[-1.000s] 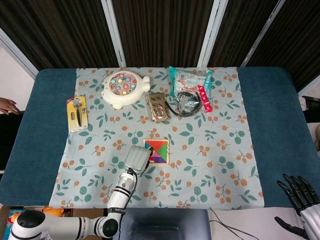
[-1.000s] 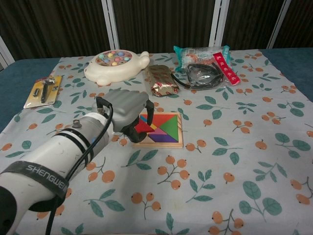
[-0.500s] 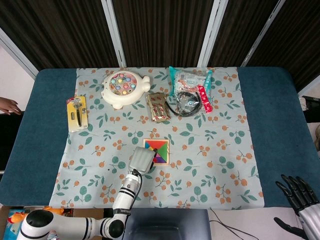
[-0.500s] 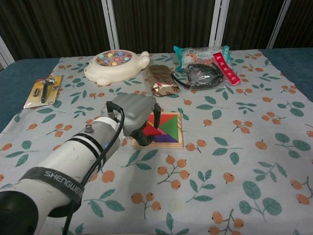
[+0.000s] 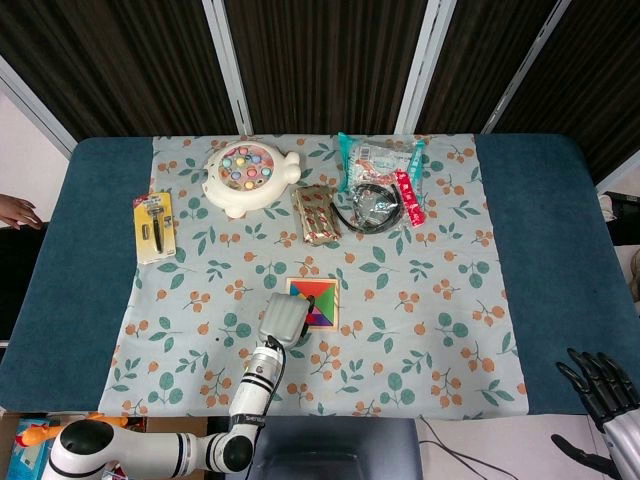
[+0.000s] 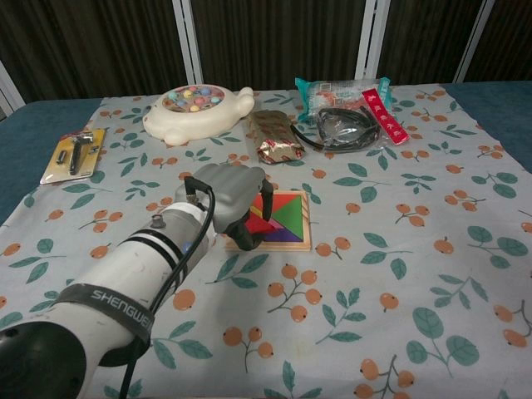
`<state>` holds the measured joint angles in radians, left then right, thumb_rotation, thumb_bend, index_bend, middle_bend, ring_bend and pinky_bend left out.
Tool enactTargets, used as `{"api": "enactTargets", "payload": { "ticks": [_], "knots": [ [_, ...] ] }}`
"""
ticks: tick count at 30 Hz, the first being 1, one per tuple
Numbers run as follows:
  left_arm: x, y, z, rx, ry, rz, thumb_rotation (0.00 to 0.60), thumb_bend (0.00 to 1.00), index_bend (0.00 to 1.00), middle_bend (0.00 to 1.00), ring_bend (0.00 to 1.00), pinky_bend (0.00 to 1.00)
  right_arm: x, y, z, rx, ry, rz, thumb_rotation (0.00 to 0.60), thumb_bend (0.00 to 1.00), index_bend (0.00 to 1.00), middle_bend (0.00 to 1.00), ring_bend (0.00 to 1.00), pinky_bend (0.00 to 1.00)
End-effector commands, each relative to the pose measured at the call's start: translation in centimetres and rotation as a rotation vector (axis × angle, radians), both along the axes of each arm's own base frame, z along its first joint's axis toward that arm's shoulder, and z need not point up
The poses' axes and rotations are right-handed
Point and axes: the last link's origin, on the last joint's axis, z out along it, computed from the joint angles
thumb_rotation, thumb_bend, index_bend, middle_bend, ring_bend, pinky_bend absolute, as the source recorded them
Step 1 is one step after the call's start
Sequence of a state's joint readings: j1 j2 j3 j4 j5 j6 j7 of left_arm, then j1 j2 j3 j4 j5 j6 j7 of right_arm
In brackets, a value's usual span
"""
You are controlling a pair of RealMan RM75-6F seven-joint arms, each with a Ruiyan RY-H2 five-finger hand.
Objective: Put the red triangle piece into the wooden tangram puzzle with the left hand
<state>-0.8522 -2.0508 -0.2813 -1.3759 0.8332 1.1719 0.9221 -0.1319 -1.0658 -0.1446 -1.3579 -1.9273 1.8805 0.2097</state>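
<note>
The red triangle piece [image 6: 258,223] is held in the left hand, just over the square wooden tangram puzzle [image 6: 287,223], part hidden under the hand [image 6: 223,192]. Bare floral cloth [image 6: 399,274] surrounds the puzzle. Only the head view shows the right hand [image 5: 600,385], fingers spread, off the counter [image 5: 545,220] edge.

Both views were evenly and brightly lit from overhead, with only soft, short shadows under the left hand [image 6: 223,193] and the wooden tangram puzzle [image 6: 281,218]. Mild glare sat on the foil snack packet [image 6: 274,136]. The chest view bowed slightly at its edges, and the near forearm [image 6: 116,299] looked oversized and slightly soft.
</note>
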Motion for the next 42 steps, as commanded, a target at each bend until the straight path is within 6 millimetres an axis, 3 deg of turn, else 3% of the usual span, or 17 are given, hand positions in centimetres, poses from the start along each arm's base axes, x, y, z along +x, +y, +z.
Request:
{"api": "enactTargets", "payload": {
  "ticks": [1, 28, 42],
  "knots": [
    [-0.09, -0.02, -0.05, 0.0, 0.004, 0.002, 0.6, 0.38, 0.58, 1.0, 1.0, 1.0, -0.02, 0.0, -0.01, -0.001, 0.001, 0.0, 0.6, 0.15, 0.0, 0.0, 0.0, 0.0],
    [-0.63, -0.22, -0.24, -0.005, 0.043, 0.016, 0.6, 0.37, 0.53, 1.0, 1.0, 1.0, -0.17, 0.25, 0.26, -0.002, -0.006, 0.007, 0.6, 0.15, 0.0, 0.0, 0.0, 0.0],
    [-0.97, -0.15, -0.12, -0.011, 0.052, 0.021, 0.6, 0.37, 0.38, 1.0, 1.0, 1.0, -0.14, 0.25, 0.16, -0.001, -0.003, 0.007, 0.6, 0.15, 0.0, 0.0, 0.0, 0.0]
  ]
}}
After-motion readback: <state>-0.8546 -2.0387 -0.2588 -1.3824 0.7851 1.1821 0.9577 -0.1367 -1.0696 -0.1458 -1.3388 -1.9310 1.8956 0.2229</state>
